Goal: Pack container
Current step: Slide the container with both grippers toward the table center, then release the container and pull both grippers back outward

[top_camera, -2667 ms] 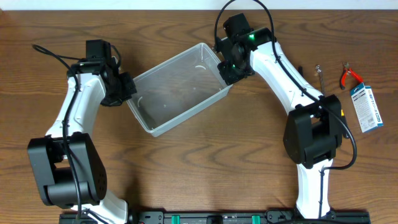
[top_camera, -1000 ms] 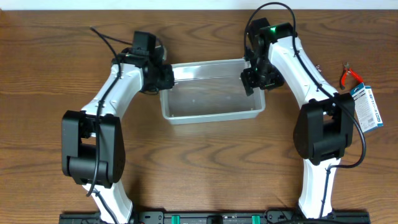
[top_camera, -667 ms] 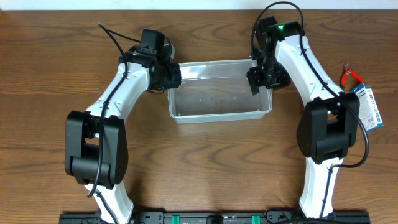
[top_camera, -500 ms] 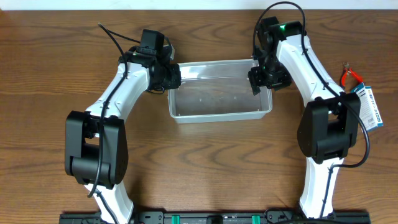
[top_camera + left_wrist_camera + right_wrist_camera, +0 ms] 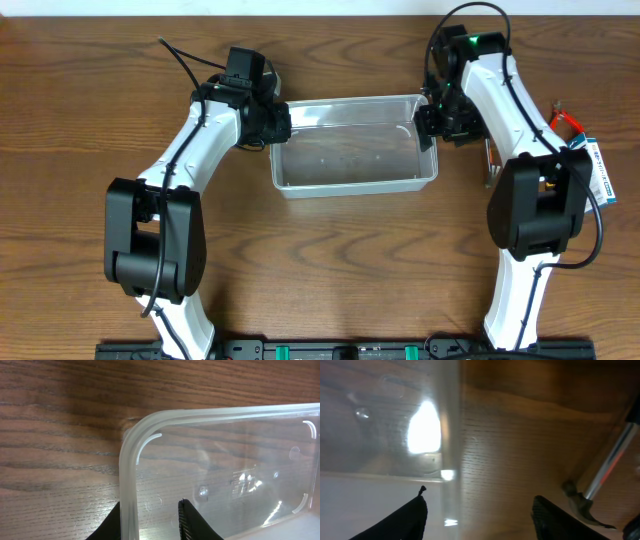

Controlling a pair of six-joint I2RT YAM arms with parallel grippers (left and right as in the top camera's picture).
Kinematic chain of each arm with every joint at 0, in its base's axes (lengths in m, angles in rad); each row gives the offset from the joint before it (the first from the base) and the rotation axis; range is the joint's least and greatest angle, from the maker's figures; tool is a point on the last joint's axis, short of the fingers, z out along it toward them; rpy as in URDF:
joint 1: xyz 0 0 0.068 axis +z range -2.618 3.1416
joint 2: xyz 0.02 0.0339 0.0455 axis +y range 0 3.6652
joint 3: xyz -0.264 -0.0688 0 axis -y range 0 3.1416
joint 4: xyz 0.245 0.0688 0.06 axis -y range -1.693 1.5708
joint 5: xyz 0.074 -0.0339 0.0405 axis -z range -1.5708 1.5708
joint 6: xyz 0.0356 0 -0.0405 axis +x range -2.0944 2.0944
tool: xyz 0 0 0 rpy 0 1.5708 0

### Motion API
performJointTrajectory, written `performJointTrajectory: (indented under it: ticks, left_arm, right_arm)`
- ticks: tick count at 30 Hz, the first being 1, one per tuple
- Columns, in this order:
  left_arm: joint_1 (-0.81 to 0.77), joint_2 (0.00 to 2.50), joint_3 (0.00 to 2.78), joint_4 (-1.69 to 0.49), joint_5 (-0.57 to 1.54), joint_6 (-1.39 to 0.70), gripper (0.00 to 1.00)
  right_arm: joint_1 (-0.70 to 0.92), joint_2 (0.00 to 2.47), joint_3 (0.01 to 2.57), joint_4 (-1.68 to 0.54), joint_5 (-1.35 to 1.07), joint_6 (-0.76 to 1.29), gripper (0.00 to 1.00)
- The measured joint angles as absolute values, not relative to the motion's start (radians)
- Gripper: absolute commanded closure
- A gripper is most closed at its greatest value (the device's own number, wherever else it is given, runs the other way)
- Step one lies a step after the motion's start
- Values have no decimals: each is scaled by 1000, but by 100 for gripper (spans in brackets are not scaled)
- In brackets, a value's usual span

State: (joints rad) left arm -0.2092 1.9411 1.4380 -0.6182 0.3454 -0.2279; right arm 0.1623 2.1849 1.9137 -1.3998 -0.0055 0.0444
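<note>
The container (image 5: 350,160), a clear plastic tub, lies lengthwise on the wooden table and holds nothing. My left gripper (image 5: 280,122) is at its left end. In the left wrist view the left gripper (image 5: 150,505) straddles the container's rim (image 5: 129,460), the outer finger (image 5: 114,525) against it and the other inside, clear of the wall. My right gripper (image 5: 430,126) is at the right end. In the right wrist view the right gripper (image 5: 480,495) stands open and wide across the end wall (image 5: 449,450), touching neither side.
A small metal-headed tool (image 5: 600,485) lies just right of my right gripper, and shows again as a thin tool (image 5: 489,172) beside the right arm. Red-handled pliers (image 5: 566,122) and a blue-and-white packet (image 5: 597,172) lie at the far right.
The container slid a little to the right with both arms, then stopped. My right gripper has since shifted right, so its jaws now straddle the end wall loosely.
</note>
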Motion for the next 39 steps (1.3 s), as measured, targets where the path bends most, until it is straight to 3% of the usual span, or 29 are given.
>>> performJointTrajectory:
  ticks: [5,15,18,20,26,39]
  left_arm:
    - [-220,1941,1443,-621,345,-228,77]
    - [-262,1941,1504,-624,346,-204,77]
    - [-261,1941,1505,-624,346,-201,76]
    - [-261,1941,1505,-624,345,-198,70]
    - [-261,1941,1505,-627,314,-176,57]
    - [-208,1931,1546,-651,297,-160,55]
  right_arm:
    - [146,2185,1914,-1399,-4,42,45]
    - [132,2178,1914,-1402,17,40,52]
    - [132,2172,1914,-1402,19,43,38]
    - [132,2170,1914,-1402,20,39,34]
    - [132,2170,1914,-1358,6,20,33]
    - [132,2016,1910,-1184,-142,-13,20]
